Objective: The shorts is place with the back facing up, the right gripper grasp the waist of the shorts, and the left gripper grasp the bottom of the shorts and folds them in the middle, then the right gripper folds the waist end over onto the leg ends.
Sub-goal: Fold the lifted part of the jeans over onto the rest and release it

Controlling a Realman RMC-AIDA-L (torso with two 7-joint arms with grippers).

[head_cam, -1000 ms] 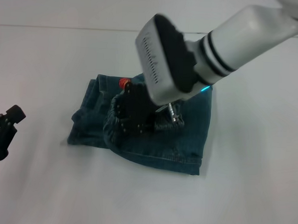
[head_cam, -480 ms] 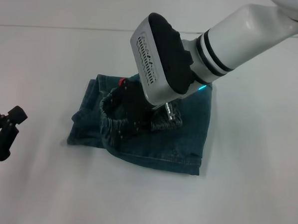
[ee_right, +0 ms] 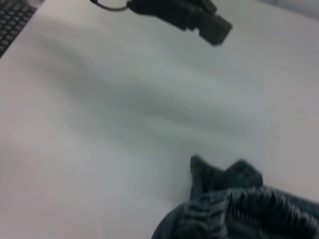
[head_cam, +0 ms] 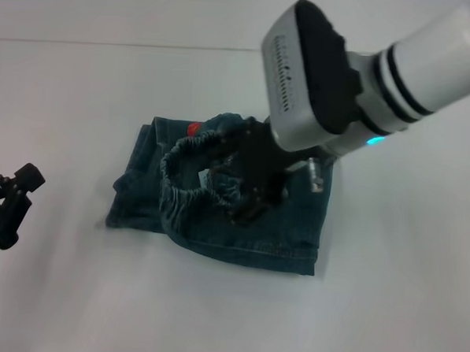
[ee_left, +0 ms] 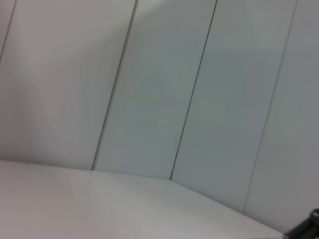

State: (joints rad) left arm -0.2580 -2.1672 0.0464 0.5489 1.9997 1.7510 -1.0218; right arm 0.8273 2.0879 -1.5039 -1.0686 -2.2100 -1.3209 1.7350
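From the head camera, we saw the blue-green faded denim shorts [head_cam: 241,216] lying folded near the middle of the plain white worktop [head_cam: 71,293], with open bare surface on every side of them. Their stitched lower edge ran flat along the near side, and a crumpled corner poked out toward the left. The ruched, gathered elastic waist of the shorts [head_cam: 189,174] stood lifted in a puckered loop above the flat denim, and a small orange-red spot showed just behind it. Our right hand [head_cam: 254,189], black beneath its white and black wrist housing, was opening by that waist loop at its right side. Our left hand [head_cam: 3,209], black and blocky, rested low at the left edge, well apart from the shorts; we could not tell how its fingers stood.

From the left wrist camera, we saw only pale wall panels [ee_left: 149,89] divided by thin dark seams, above a strip of white worktop.

From the right wrist camera, we saw the gathered waist band [ee_right: 239,209] and a denim fold rising behind it, wide white worktop beyond, and the left hand [ee_right: 184,12] far across it.
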